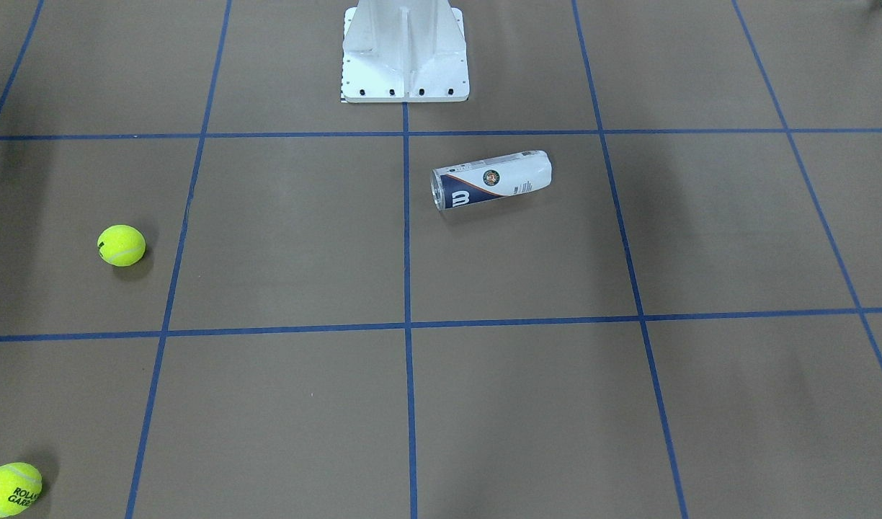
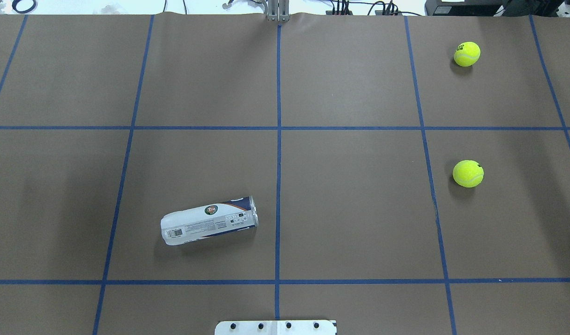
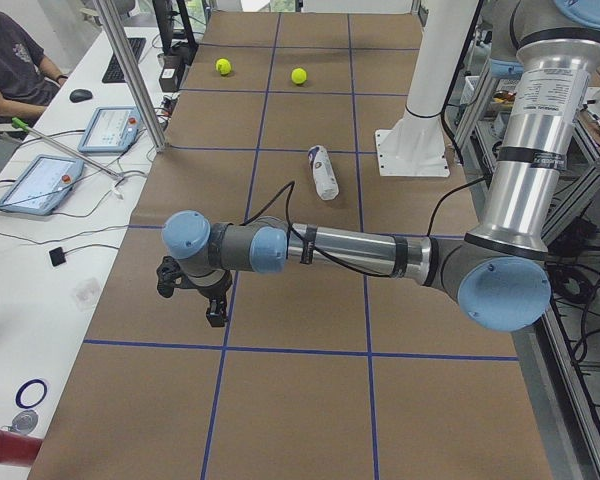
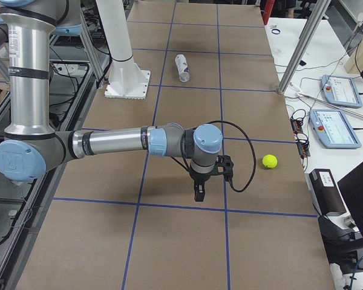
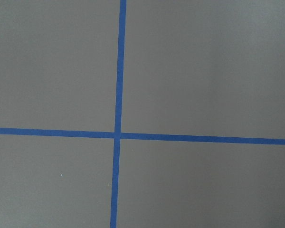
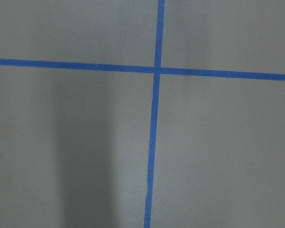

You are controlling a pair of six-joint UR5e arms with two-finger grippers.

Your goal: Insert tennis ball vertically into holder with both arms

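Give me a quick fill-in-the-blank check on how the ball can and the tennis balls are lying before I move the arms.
1. The holder lies on its ____, not upright.
2. The table carries ____ tennis balls: a nearer ball and a farther ball.
3. Both balls lie on the robot's ____ side, while the holder is on the opposite side.

Missing words: side; two; right

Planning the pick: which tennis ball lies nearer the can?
The tennis ball in the middle grid row; the other ball sits by the table's far edge.
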